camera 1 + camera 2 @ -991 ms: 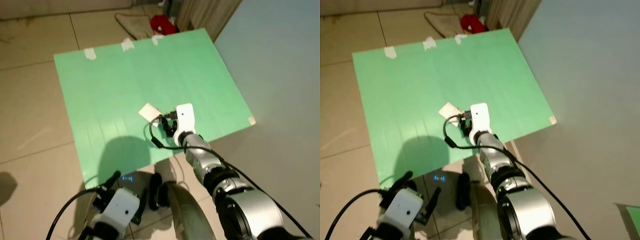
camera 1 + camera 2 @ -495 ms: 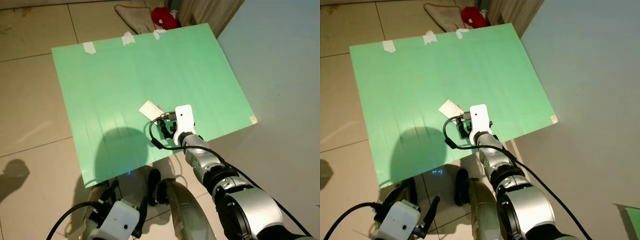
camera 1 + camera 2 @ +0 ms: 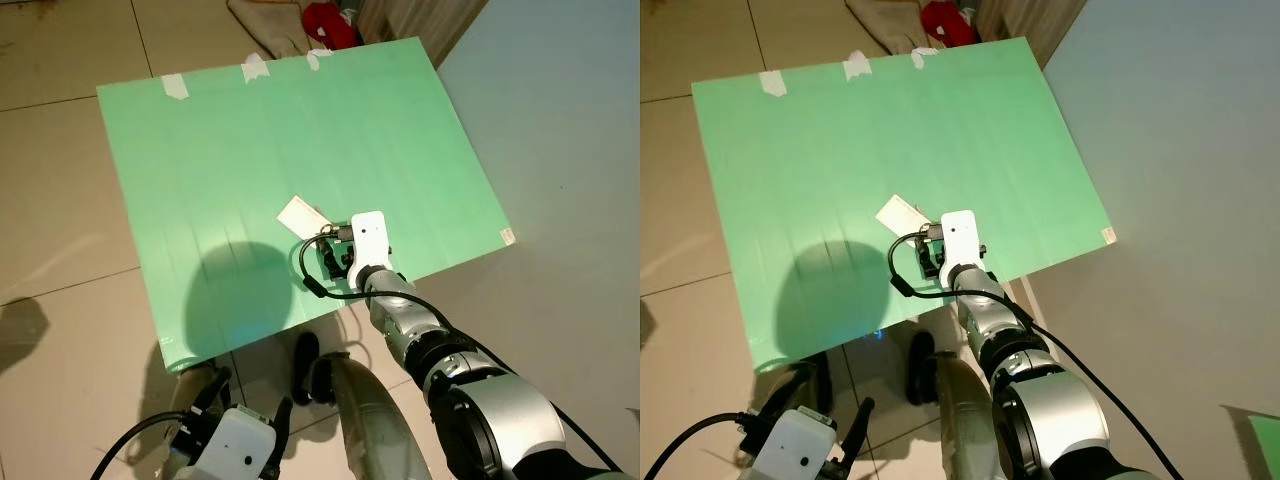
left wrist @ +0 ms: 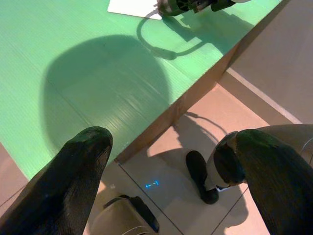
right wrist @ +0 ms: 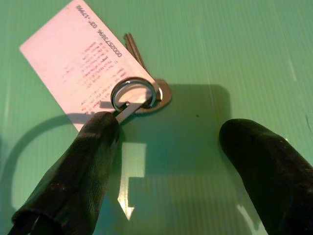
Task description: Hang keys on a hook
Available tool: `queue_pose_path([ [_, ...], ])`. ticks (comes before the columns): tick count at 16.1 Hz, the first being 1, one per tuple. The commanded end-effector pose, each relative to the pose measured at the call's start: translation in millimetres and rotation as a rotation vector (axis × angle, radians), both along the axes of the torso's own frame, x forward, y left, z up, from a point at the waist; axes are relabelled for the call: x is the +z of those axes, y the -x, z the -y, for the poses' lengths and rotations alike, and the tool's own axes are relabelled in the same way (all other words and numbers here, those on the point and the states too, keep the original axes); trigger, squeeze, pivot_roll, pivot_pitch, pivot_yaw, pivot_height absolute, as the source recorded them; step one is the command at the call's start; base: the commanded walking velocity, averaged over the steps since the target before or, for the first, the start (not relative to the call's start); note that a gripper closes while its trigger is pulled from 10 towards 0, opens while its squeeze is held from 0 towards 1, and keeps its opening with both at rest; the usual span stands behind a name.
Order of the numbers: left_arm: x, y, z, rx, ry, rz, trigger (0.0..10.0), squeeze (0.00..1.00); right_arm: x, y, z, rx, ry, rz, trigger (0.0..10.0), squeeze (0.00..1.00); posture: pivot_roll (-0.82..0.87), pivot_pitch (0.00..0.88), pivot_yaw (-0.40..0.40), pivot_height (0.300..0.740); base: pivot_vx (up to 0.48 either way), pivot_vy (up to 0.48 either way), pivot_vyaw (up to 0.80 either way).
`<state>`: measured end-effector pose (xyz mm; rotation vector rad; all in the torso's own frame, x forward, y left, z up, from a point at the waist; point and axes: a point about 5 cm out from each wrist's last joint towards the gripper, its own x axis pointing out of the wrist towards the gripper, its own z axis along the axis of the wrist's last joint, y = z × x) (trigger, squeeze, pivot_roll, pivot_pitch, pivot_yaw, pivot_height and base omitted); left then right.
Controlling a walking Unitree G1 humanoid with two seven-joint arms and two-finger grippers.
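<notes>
Keys (image 5: 142,93) lie flat and light at upper centre, beside a tag (image 5: 85,63); I'd pinch the ring (image 5: 133,94). Right gripper (image 5: 168,161) gapes wide, holding nothing.

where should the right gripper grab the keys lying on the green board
Probably the ring: it sits atop the flat keys and white tag, a raised edge to pinch. Stay low; the open right gripper is already down beside it.
</notes>
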<state>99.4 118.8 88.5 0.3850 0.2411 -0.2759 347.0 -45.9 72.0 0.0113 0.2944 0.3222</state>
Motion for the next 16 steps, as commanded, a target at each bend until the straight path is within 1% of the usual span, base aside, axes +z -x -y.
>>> queue_pose_path([
  [1,-2,7.1,6.7,-0.011,0.018,-0.037,10.0,0.00,-12,11.8,-16.3,0.025,-0.006,-0.068,10.0,0.00,0.33,0.537,-0.244,0.722,0.000,0.000,0.00],
  [2,-2,6.8,6.7,-0.011,0.018,-0.037,10.0,0.00,-13,12.9,-17.7,0.030,-0.003,-0.072,10.0,0.00,0.33,0.537,-0.244,0.722,0.000,0.000,0.00],
  [3,-3,6.1,6.7,-0.014,0.016,-0.039,10.0,0.00,-21,18.1,-18.2,0.042,0.026,-0.100,10.0,0.00,0.33,0.535,-0.243,0.722,0.000,0.000,0.00],
  [4,-4,6.0,6.8,-0.016,0.014,-0.040,10.0,0.00,-27,21.7,-14.1,0.046,0.045,-0.116,10.0,0.00,0.32,0.530,-0.245,0.722,0.000,0.000,0.00],
  [5,-4,5.5,7.2,-0.018,0.010,-0.040,10.0,0.00,-35,25.7,-6.1,0.053,0.067,-0.127,10.0,0.00,0.32,0.527,-0.247,0.722,0.000,0.000,0.00],
  [7,-4,4.7,7.4,-0.019,0.009,-0.037,10.0,0.00,-40,29.5,1.4,0.071,0.089,-0.119,10.0,0.00,0.31,0.521,-0.253,0.722,0.000,0.000,0.00],
  [8,-3,3.3,7.2,-0.020,0.008,-0.032,10.0,0.00,-48,36.4,10.6,0.092,0.110,-0.108,10.0,0.00,0.30,0.513,-0.255,0.722,0.000,0.000,0.00],
  [10,-4,-1.5,6.7,-0.025,0.008,-0.022,10.0,0.00,-55,44.1,17.8,0.111,0.120,-0.090,10.0,0.00,0.28,0.502,-0.257,0.722,0.000,0.000,0.00],
  [12,-5,-4.4,7.3,-0.030,0.007,-0.015,10.0,0.00,-51,43.3,16.9,0.104,0.100,-0.069,10.0,0.00,0.27,0.491,-0.254,0.722,0.000,0.000,0.00],
  [14,-4,-7.9,9.8,-0.034,0.013,-0.006,10.0,0.00,-36,36.2,5.8,0.112,0.062,-0.003,10.0,0.00,0.27,0.475,-0.245,0.722,0.000,0.000,0.00],
  [15,-5,-7.6,9.5,-0.036,0.011,-0.005,10.0,0.00,-27,31.6,-1.1,0.109,0.031,0.020,10.0,0.00,0.28,0.471,-0.245,0.722,0.000,0.000,0.00],
  [16,-5,-7.5,8.9,-0.036,0.010,-0.006,10.0,0.00,-23,29.8,-4.2,0.106,0.014,0.028,10.0,0.00,0.28,0.468,-0.246,0.722,0.000,0.000,0.00],
])
